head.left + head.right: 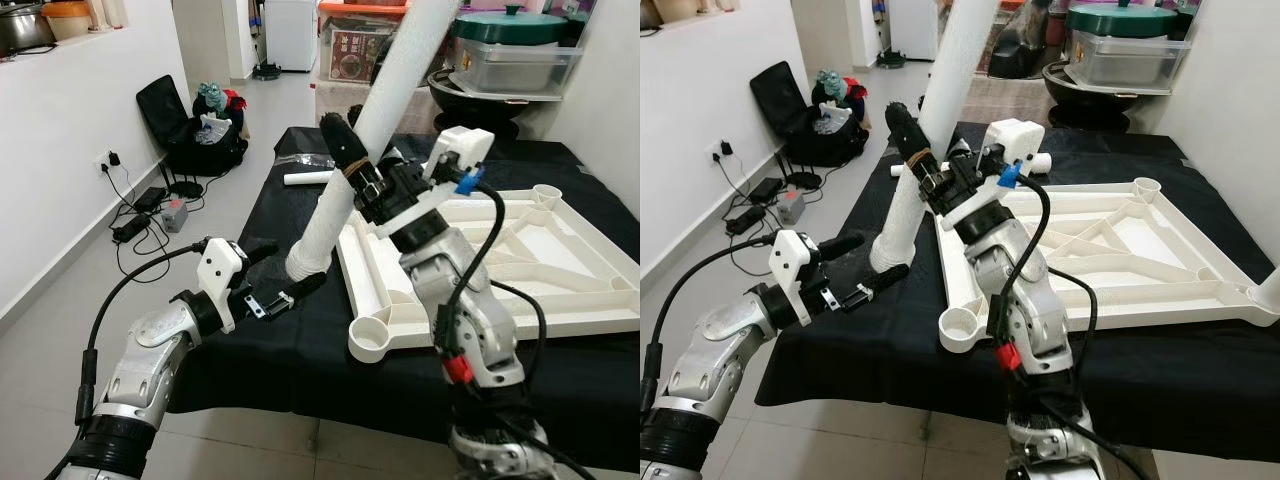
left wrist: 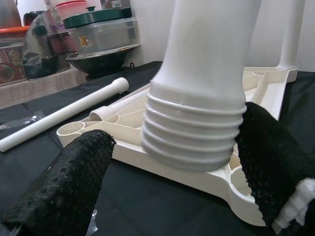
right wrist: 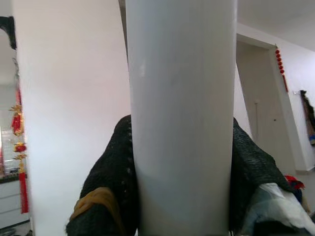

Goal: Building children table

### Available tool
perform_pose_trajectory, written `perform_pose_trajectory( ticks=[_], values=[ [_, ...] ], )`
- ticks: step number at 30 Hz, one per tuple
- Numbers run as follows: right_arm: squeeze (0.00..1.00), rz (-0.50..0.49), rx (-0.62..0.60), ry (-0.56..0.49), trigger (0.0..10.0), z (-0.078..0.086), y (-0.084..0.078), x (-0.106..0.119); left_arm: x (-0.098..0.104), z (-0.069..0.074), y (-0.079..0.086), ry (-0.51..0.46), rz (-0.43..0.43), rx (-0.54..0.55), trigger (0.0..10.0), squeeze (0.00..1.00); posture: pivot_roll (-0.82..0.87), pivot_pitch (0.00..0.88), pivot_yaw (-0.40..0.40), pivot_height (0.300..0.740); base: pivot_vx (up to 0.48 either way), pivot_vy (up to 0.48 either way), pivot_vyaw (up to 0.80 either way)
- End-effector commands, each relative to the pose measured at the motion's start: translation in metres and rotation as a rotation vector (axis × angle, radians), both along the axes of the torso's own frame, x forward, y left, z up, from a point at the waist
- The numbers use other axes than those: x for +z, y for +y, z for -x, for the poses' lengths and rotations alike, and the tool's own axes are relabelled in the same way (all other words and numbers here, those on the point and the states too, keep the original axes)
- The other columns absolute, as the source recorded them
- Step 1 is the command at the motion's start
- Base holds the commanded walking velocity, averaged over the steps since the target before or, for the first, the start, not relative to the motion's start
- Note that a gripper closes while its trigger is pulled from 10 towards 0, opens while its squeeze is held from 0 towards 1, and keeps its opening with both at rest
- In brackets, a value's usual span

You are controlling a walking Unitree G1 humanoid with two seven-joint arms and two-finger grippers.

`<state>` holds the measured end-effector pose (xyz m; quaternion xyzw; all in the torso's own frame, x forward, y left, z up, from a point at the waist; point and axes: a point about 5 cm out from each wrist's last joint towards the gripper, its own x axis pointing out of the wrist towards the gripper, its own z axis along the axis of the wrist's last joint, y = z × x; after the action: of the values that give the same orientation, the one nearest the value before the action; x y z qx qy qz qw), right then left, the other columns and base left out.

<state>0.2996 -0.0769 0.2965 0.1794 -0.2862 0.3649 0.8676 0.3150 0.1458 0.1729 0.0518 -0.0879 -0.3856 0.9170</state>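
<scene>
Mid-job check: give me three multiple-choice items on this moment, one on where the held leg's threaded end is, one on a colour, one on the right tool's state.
1. Where is the threaded end of the held table leg?
A. Screwed into a corner socket
B. Between the left tool's fingers, above the black cloth
C. Lying on the floor

2. What colour is the upturned tabletop?
A. Cream white
B. Blue
C. Dark brown

3. What is the right tool doing?
A. Hanging idle and open
B. Shut on the table leg
C. Pressing on the tabletop

Answers:
1 B: the left wrist view shows the threads between the fingers of the left tool, with the black cloth below.
2 A: both eye views show it cream white.
3 B: its fingers close around the leg's shaft on both sides in the right wrist view.
</scene>
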Motion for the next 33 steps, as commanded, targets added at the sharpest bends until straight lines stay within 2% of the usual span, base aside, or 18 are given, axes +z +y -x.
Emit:
perform_pose_trajectory(
  ticks=[1, 5, 9, 18, 19, 20, 21, 27, 32, 33],
  values=[
    [0.0, -0.003, 0.073, 0.015, 0.0, 0.007, 0.012, -0.003, 0.005, -0.004, 0.0, -0.008, 0.003, 0.005, 10.0, 0.0, 0.06, 0.0, -0.048, 0.74, 0.0, 0.0, 0.0],
    [0.0, -0.018, 0.101, 0.029, 0.0, 0.01, 0.016, -0.003, 0.006, -0.006, -0.002, -0.011, 0.002, 0.002, 10.0, 0.0, 0.05, 0.0, -0.044, 0.74, 0.0, 0.0, 0.0],
    [0.0, -0.025, 0.153, 0.058, 0.0, 0.017, 0.024, -0.008, 0.012, -0.011, -0.01, -0.03, 0.011, -0.016, 10.0, 0.0, 0.06, 0.0, -0.046, 0.74, 0.0, 0.0, 0.0],
    [0.0, -0.023, 0.163, 0.068, 0.0, 0.019, 0.027, -0.011, 0.011, -0.015, -0.012, -0.033, -0.004, -0.008, 10.0, 0.0, 0.05, 0.0, -0.031, 0.74, 0.0, 0.0, 0.0],
    [0.0, -0.022, 0.156, 0.064, 0.0, 0.018, 0.025, -0.01, 0.008, -0.015, -0.011, -0.037, -0.018, 0.005, 2.7, 0.0, 0.05, 0.0, -0.03, 0.74, 0.0, 0.0, 0.0],
    [0.0, -0.022, 0.156, 0.064, 0.0, 0.018, 0.025, -0.01, 0.008, -0.015, -0.011, -0.037, -0.018, 0.005, 2.7, 0.0, 0.05, 0.0, -0.03, 0.74, 0.0, 0.0, 0.0],
    [0.0, -0.019, 0.15, 0.06, 0.0, 0.018, 0.024, -0.009, 0.008, -0.015, -0.011, -0.047, -0.02, 0.008, 0.0, 0.0, 0.05, 0.0, -0.03, 0.74, 0.0, 0.0, 0.0],
    [0.0, 0.01, 0.141, 0.057, 0.0, 0.018, 0.022, -0.013, 0.007, -0.016, -0.01, -0.063, -0.033, 0.046, 0.0, 0.0, 0.06, 0.0, -0.038, 0.74, 0.0, 0.0, 0.0],
    [0.0, 0.052, 0.14, 0.086, 0.0, 0.016, 0.023, -0.019, 0.006, -0.019, -0.002, -0.068, -0.055, 0.079, 0.0, 0.0, 0.06, 0.0, -0.045, 0.74, 0.0, 0.0, 0.0],
    [0.0, 0.062, 0.139, 0.106, 2.9, 0.015, 0.024, -0.021, 0.006, -0.019, -0.001, -0.074, -0.061, 0.079, 0.0, 0.0, 0.06, 0.0, -0.045, 0.74, 0.0, 0.0, 0.0]
  ],
)
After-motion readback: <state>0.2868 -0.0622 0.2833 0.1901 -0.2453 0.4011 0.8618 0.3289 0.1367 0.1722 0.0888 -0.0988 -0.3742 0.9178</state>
